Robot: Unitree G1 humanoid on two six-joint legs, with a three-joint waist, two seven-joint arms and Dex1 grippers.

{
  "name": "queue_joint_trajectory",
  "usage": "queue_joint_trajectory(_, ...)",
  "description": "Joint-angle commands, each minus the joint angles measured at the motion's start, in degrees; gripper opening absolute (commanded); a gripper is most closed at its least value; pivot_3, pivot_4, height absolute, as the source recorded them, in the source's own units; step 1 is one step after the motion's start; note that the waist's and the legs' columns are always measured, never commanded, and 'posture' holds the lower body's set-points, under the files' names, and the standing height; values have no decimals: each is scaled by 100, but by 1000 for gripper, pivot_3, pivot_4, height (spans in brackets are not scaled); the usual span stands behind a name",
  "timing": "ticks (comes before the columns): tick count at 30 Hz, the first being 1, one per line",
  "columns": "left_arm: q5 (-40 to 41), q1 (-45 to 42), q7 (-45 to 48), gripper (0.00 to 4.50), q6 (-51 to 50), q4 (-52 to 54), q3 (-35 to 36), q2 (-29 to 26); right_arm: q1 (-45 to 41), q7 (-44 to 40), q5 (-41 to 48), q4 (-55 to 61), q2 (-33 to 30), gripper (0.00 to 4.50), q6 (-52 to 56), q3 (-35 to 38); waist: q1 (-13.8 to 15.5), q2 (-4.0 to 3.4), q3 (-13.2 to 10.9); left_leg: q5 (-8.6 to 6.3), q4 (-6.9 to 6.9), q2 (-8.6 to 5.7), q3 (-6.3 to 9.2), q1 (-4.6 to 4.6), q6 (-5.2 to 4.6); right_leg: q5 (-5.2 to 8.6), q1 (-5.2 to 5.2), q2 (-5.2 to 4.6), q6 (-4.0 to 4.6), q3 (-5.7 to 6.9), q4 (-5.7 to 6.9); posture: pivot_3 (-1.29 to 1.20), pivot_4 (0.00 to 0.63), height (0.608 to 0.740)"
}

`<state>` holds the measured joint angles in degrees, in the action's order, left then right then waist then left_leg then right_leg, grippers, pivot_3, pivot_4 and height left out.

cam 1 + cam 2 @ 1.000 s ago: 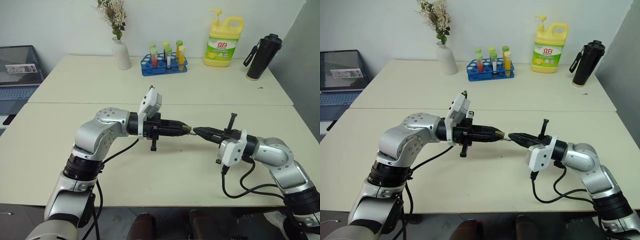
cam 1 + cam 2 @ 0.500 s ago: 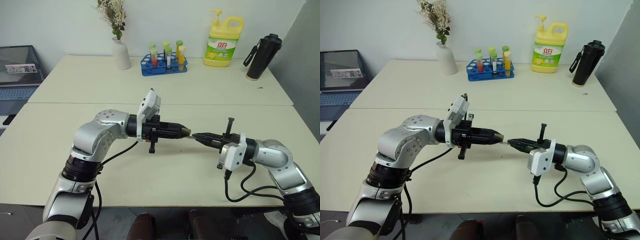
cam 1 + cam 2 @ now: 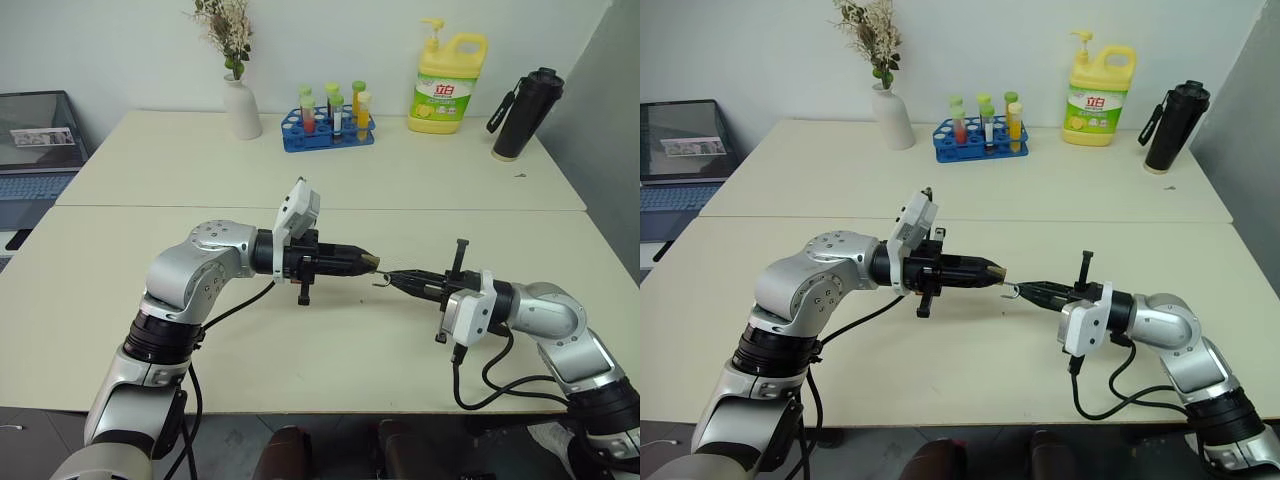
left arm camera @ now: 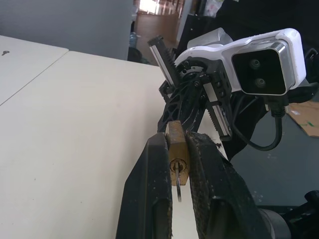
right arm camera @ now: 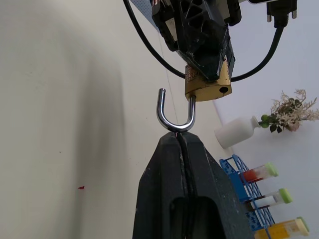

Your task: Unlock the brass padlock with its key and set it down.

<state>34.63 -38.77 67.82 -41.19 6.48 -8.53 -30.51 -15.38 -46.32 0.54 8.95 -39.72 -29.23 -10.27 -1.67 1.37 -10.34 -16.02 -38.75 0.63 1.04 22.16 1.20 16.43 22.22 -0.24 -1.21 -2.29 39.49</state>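
The small golden-yellow brass padlock [image 5: 208, 84] is held clear above the cream tabletop [image 3: 330, 350], pinched by its body between the two black fingers of the left gripper [image 3: 372, 263], which is clamped on it and pointed across toward the right arm. In the right wrist view the thin silvery U-shaped shackle [image 5: 175, 113] is seen swung open: one leg is seated in the body, the other leg is free with the empty hole beside it visible in the brass. The right gripper [image 5: 178, 137] is closed fully, its tips pinched on the bend of the shackle. In the left wrist view a thin silvery-grey metal key [image 4: 178, 183] is seen sitting in the keyway at the exposed end of the padlock, hanging between the left fingers [image 4: 157, 164]; how far it is turned cannot be told. Judged from this, the unlock step is done or all but done, and the set-down step is what remains. The next move calls for the shackle to be released by the right gripper and that arm backed off, then the padlock lowered by the left arm to bare tabletop and let go flat, with care that the key is not knocked out. The blue test-tube rack [image 3: 328, 130], white vase [image 3: 241, 108], yellow detergent bottle [image 3: 446, 85] and black flask [image 3: 524, 112] are well apart at the far edge, so placement is unobstructed.
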Motion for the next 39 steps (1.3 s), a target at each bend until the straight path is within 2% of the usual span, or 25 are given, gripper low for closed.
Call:
queue_joint_trajectory(1, -173, 132, -273, 154, 172, -53, 105, 9, 291, -374, 363, 258, -324, 0, 877, 75, 3, 0, 0, 0, 0, -1, 0, 0, 0, 0, 0, 0, 0, -1, 0, 0, 150, 740)
queue_joint_trajectory(5, -551, 374, -726, 154, 543, -297, 101, 152, 572, -505, 558, 478, -534, 0, 1574, 203, 12, 1, -1, 0, -1, -1, 0, 0, -1, 0, -2, -2, 0, -1, -2, 0, 150, 740)
queue_joint_trajectory(8, -708, 646, -881, 154, 669, -496, 50, 265, 713, -616, 857, 881, -597, 827, 2137, 253, 8, 1, -1, -1, -1, 1, 2, 0, -1, 0, 0, -2, 0, 0, 1, 0, 150, 740)
queue_joint_trajectory(12, -656, 916, -922, 154, 585, -635, 6, 485, 585, -574, 1080, 1344, -478, 2312, 2913, 193, 9, 1, -1, -1, 0, 2, 5, 0, -1, 0, 0, -1, 0, 3, 0, 0, 150, 740)
queue_joint_trajectory(17, -842, 1070, -858, 154, 996, -908, -91, 715, 394, -582, 1002, 1456, -379, 4037, 3420, 96, 16, 2, -1, -1, -1, 0, 8, 0, -1, 0, -2, -1, 0, 6, -1, 0, 150, 740)
queue_joint_trajectory(21, -1013, 1017, -995, 154, 1270, -1383, -105, 1024, 300, -424, 960, 1511, -164, 4056, 3663, 80, 30, 2, -1, -1, -3, -1, 12, 8, -1, 0, -1, -2, 0, 10, -3, 0, 150, 740)
queue_joint_trajectory(28, -1322, 923, -935, 154, 1495, -1881, -248, 1202, 329, -438, 909, 1537, -148, 4056, 3742, 144, 22, 2, -1, -1, -3, -2, 15, 11, -1, 0, 0, -2, -1, 13, -5, 0, 150, 740)
queue_joint_trajectory(29, -1349, 913, -878, 885, 1517, -1923, -265, 1193, 330, -434, 909, 1536, -149, 4056, 3750, 153, 21, 2, -1, -1, -3, -3, 15, 11, -1, 0, 0, -2, -1, 13, -5, 0, 150, 740)
queue_joint_trajectory(39, -1800, 681, -881, 3945, 2555, -2436, -140, 1285, 414, -443, 943, 1557, -265, 4056, 3746, 330, 23, 2, -1, -1, -3, -3, 16, 13, -1, 0, 0, -2, -1, 16, -5, 0, 150, 740)
